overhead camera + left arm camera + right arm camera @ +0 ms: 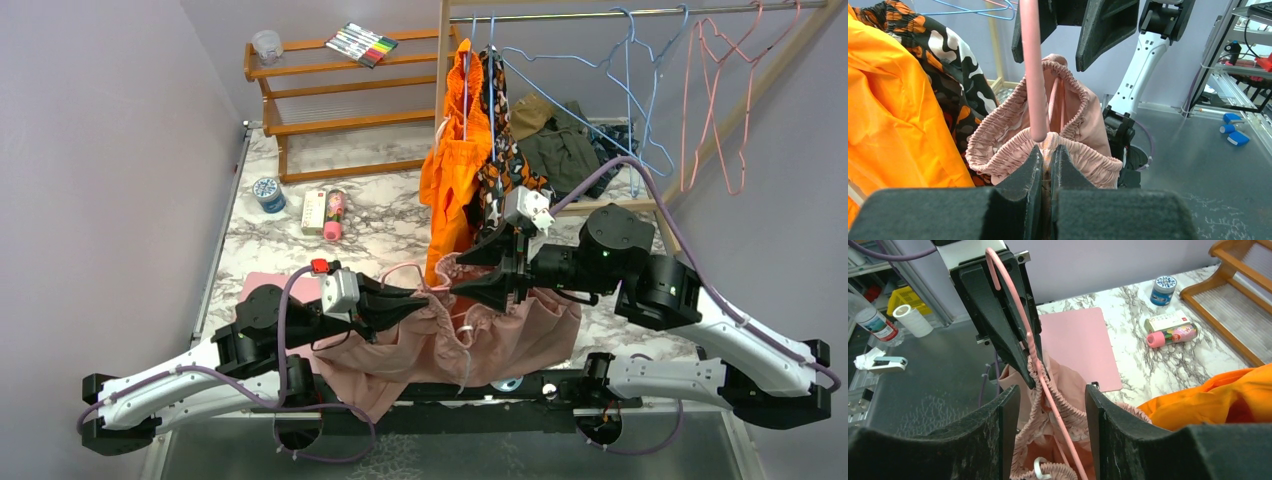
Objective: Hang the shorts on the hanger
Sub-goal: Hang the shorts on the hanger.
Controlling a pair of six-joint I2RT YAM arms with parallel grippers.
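The shorts (1083, 120) hang in the air at the near edge of the tabletop (1153, 375), bunched between the two arms, their legs drooping toward the arm bases. The left tool (1047, 150) is pinched shut on the gathered waistband (1008, 145), and fabric shows between its pads. The hanger (1034, 360) stands right at those fingertips, its hook curled over the left tool and its wire running down into the waist opening. Whether the wire is caught in the same pinch I cannot tell. Just beyond, the right tool (1052, 389) faces the left one with jaws apart, straddling waistband and wire without visibly touching either.

By their look, the shorts are light, soft and entirely limp: they take whatever shape a grip gives them and sag everywhere else. The elastic band is the thickest, least slippery part. The best hold for the right tool therefore seems to be the waistband on the side opposite the left pinch, clear of the white drawstring (1040, 467), which could snag. The hanger is thin, stiff and smooth. It is likely to swivel in a pinch, so it is best held at the twisted neck.

To the left a pink mat (1078, 345) lies on the tabletop. An orange garment (450, 180) and a camouflage garment (500, 150) hang close behind the shorts, and light-blue hangers (630, 90) hang on the far rail (560, 15).
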